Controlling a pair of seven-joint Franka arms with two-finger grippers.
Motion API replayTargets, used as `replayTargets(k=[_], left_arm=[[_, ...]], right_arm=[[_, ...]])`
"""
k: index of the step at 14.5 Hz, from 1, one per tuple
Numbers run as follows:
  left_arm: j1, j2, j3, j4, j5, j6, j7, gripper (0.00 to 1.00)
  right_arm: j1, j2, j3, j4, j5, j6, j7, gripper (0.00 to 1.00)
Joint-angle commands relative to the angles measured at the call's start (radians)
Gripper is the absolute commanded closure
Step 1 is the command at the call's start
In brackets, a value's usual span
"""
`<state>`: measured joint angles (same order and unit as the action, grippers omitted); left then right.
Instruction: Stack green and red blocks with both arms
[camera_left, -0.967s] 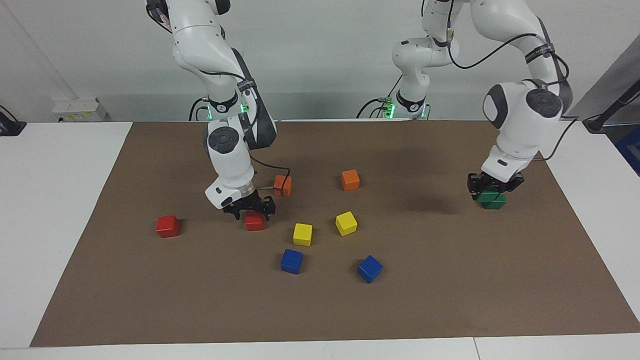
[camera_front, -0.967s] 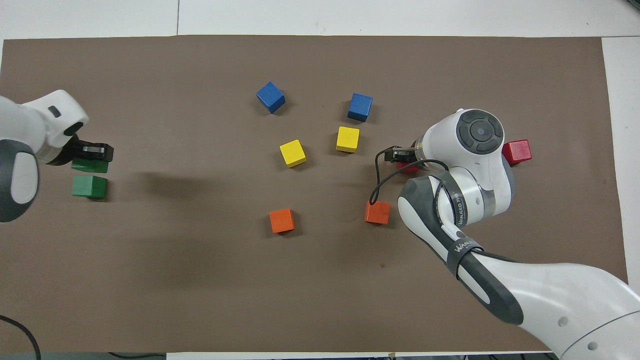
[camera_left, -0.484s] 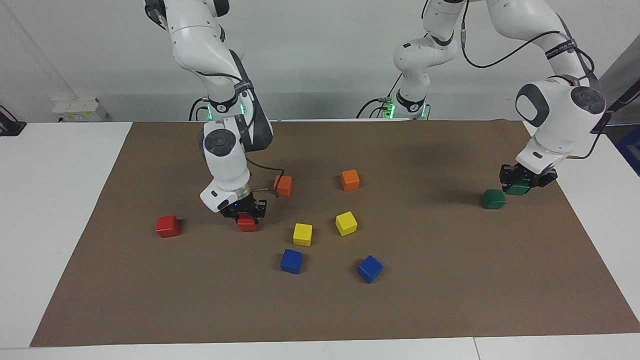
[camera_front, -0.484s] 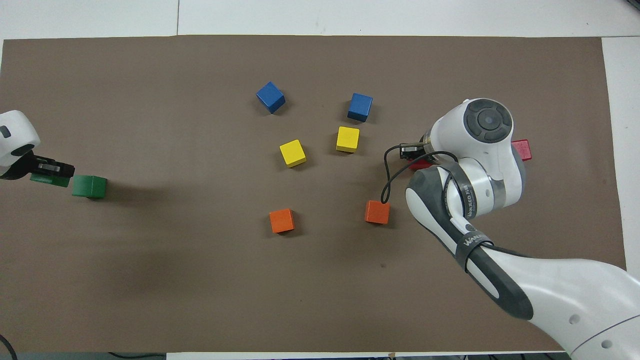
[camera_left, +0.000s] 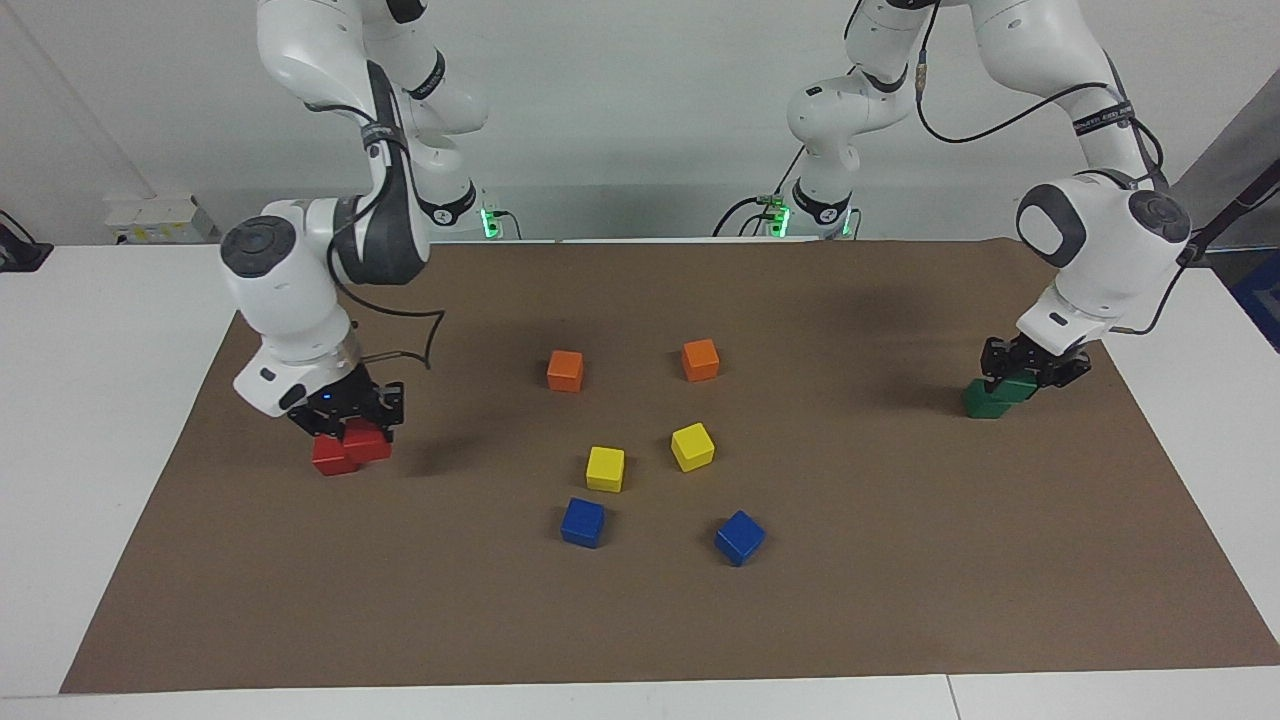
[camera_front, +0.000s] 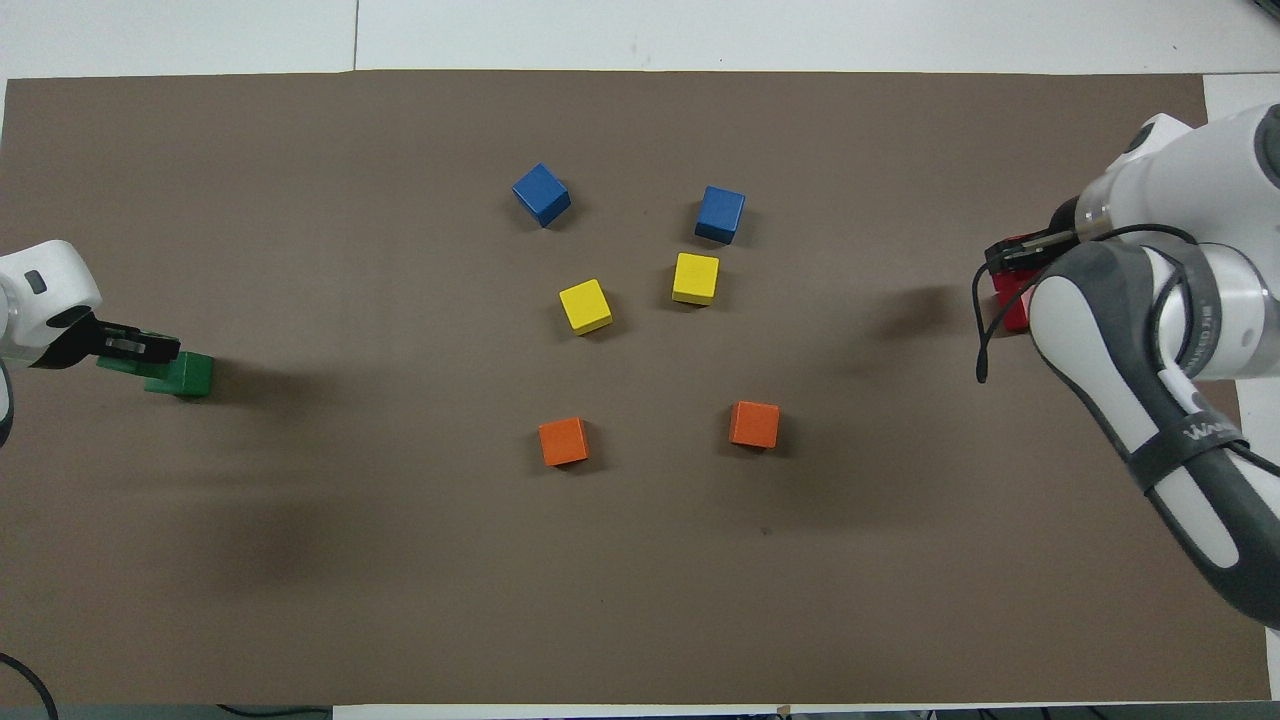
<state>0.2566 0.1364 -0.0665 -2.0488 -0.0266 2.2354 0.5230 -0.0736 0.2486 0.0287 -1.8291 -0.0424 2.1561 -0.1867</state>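
Two arms work at opposite ends of the bench (camera_left: 120, 420), which carries a brown mat (camera_left: 900, 560).

Right arm: its pincer (camera_left: 345, 415) is clenched on a held red block (camera_left: 367, 441), low over the mat at the right arm's end. The held cube overlaps the top of the resting red block (camera_left: 329, 457), offset toward the middle of the mat; whether the two touch cannot be told. In the overhead view the arm covers most of both, and only a sliver of red (camera_front: 1010, 298) shows under the right pincer (camera_front: 1005, 255).

Left arm: its pincer (camera_left: 1030, 368) is clenched on a held green block (camera_left: 1015, 388), at the left arm's end of the mat. This cube sits partly over the resting green block (camera_left: 981, 401), shifted toward the mat's edge, not squared up on it. Contact between them cannot be told. From overhead the left pincer (camera_front: 150, 347) hides much of the held cube (camera_front: 118, 364), with the lower cube (camera_front: 185, 376) beside it.

Mid-mat, well apart from both pincers: two orange cubes (camera_left: 565, 371) (camera_left: 700, 360) nearest the robots, two yellow cubes (camera_left: 605, 468) (camera_left: 692, 446) farther out, and two blue cubes (camera_left: 583, 522) (camera_left: 739, 537) farthest. None touch one another.
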Motion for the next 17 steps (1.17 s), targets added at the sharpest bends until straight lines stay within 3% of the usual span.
replayTargets(k=[1,10,17], left_arm=[[0.027,-0.003,-0.009,-0.04,-0.024,0.061,0.041,1.0],[0.035,0.005,-0.01,-0.097,-0.026,0.151,0.034,1.0],[0.03,0.006,-0.009,-0.097,-0.026,0.167,0.04,1.0]], right_arm=[[-0.029,-0.011,0.014,-0.033,-0.002,0.011,-0.027,1.0],[-0.09,-0.026,0.014,-0.145,0.009,0.137,-0.023,1.0],[-0.095,-0.026,0.016,-0.154,0.019,0.136,-0.001,1.0]])
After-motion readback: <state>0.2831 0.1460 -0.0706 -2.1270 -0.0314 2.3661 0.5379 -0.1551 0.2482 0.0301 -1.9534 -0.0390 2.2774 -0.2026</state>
